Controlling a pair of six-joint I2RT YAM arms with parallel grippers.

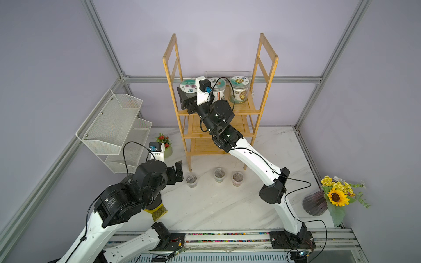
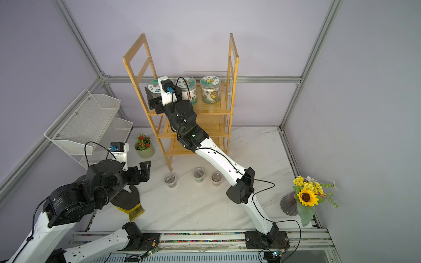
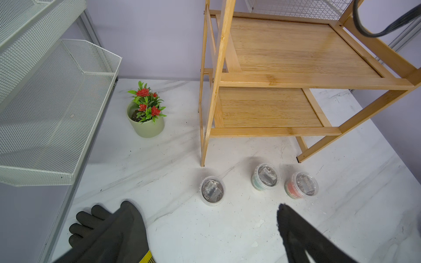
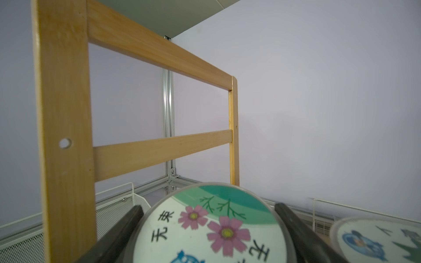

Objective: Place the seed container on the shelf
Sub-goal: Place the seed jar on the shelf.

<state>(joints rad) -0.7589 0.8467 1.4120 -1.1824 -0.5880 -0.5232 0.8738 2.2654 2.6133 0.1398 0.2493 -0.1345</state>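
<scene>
The right claw (image 4: 208,207) clamps the flower-lidded seed container (image 1: 188,87) at the left end of the top tier of the shelf (image 1: 268,59), upper centre of frame; only release and retreat appear left. The side frame (image 4: 63,113) and a neighbouring jar (image 1: 218,87) hem it in. The left claw (image 1: 176,170) gapes wide, lower left, near three tubs (image 1: 219,174) on the worktop (image 1: 216,205).
</scene>
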